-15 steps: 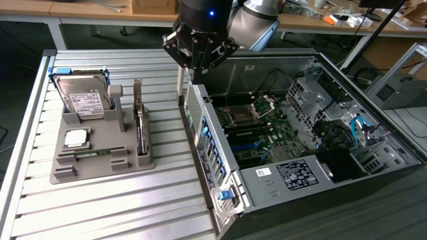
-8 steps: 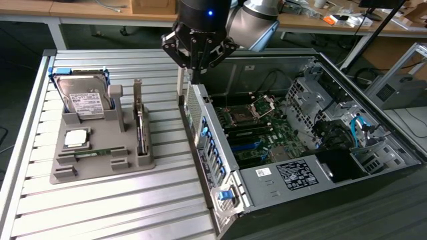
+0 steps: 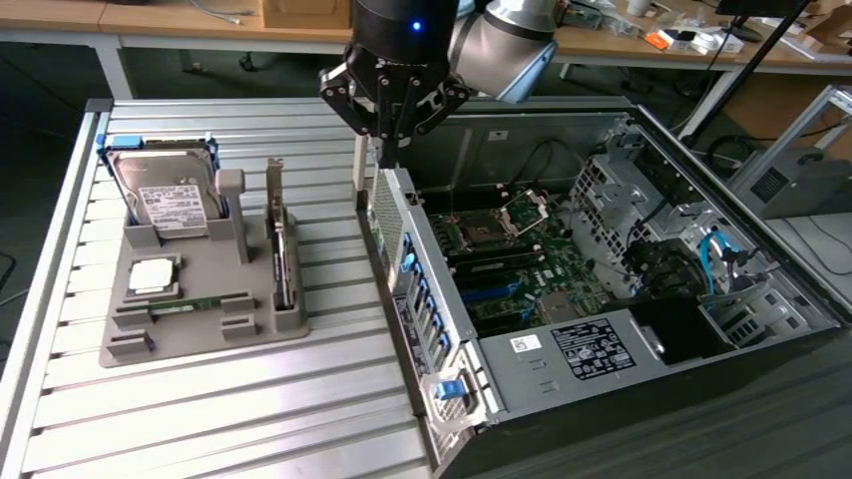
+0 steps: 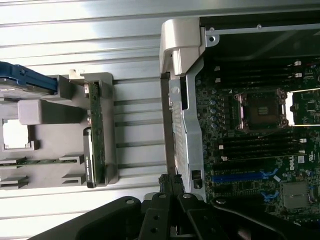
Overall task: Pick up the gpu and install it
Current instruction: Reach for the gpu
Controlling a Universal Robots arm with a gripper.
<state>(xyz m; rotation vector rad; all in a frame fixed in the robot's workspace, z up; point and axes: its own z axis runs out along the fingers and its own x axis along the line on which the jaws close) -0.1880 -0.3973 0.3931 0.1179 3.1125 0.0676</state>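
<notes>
Closed all the way at the gripper (image 3: pixel 387 140) (image 4: pixel 172 182), tips drawn together with no gap between them and clamped on nothing that can be made out. Poised right over the top edge of the rear wall (image 3: pixel 413 269) of the open computer case (image 4: pixel 187 115), at its far corner in the exterior view; touching that edge or just clear of it cannot be told. Just inside the wall, down on the case floor, the motherboard (image 3: pixel 526 264), with its bare processor socket (image 4: pixel 260 107) and a blue card slot (image 4: pixel 240 176) lying open. Outward to the exterior view's left, across a strip of slatted metal table (image 3: pixel 213 419), a grey parts holder (image 3: pixel 200 334). Standing on edge in the holder's slot nearest the case, the gpu (image 3: pixel 279 259) (image 4: pixel 95 120), seen as a thin strip edge-on, well apart from the gripper and untouched. Farther over on the same holder, a silver hard drive (image 3: pixel 167 200) with a white label propped upright at the far end, a square processor chip (image 3: pixel 154 274) lying flat in front of it, and a short green memory stick (image 3: pixel 194 301) set in a low groove nearer the camera.
</notes>
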